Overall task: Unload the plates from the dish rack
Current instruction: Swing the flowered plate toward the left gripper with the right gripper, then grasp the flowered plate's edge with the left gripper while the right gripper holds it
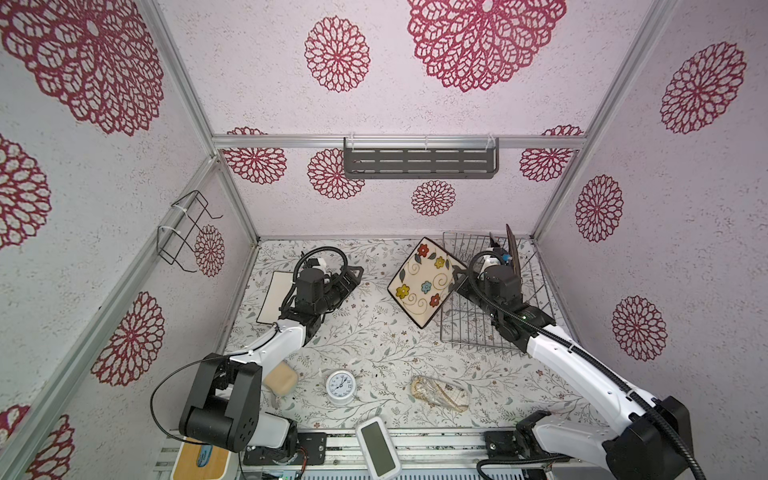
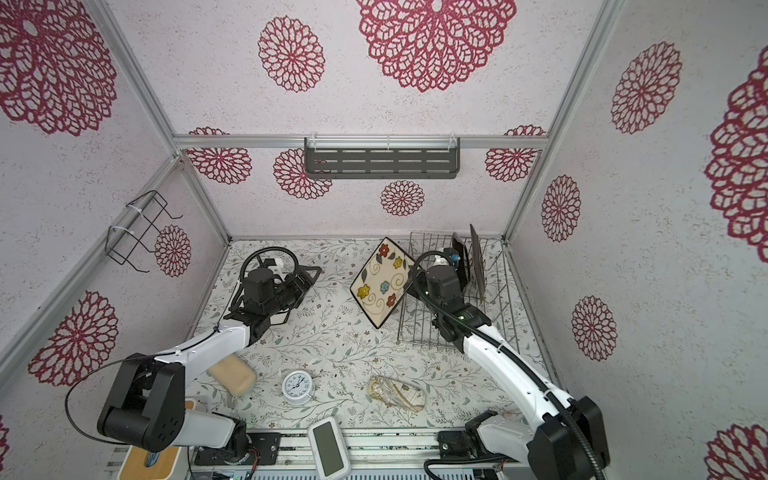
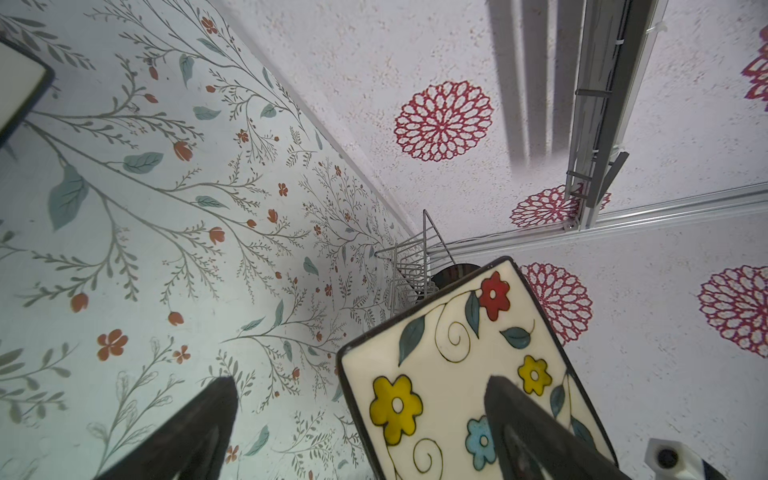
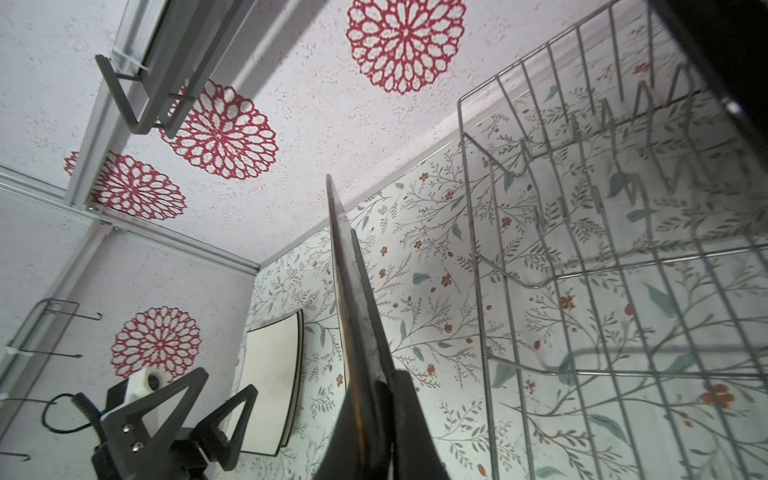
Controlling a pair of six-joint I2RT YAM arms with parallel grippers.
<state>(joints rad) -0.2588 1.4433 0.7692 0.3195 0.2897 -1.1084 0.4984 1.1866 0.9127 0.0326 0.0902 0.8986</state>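
The cream flower-painted plate (image 1: 424, 286) (image 2: 380, 286) hangs tilted just left of the silver wire dish rack (image 1: 465, 332) (image 2: 415, 328). My right gripper (image 1: 458, 276) (image 4: 380, 390) is shut on its right edge; the right wrist view shows the plate (image 4: 347, 266) edge-on. A dark brown plate (image 1: 512, 249) (image 2: 477, 257) stands upright in the rack's far part. A white plate (image 1: 275, 297) (image 4: 270, 365) lies flat at the far left, partly under the left arm. My left gripper (image 1: 355, 272) (image 3: 361, 399) is open and empty, facing the flower plate (image 3: 449, 353) without touching it.
A small white clock (image 1: 340, 384), a beige block (image 1: 282, 378), a patterned pouch (image 1: 440, 392) and a white timer (image 1: 376, 446) lie near the front edge. A grey slotted shelf (image 1: 419, 160) hangs on the back wall, a black wire holder (image 1: 185, 232) on the left wall.
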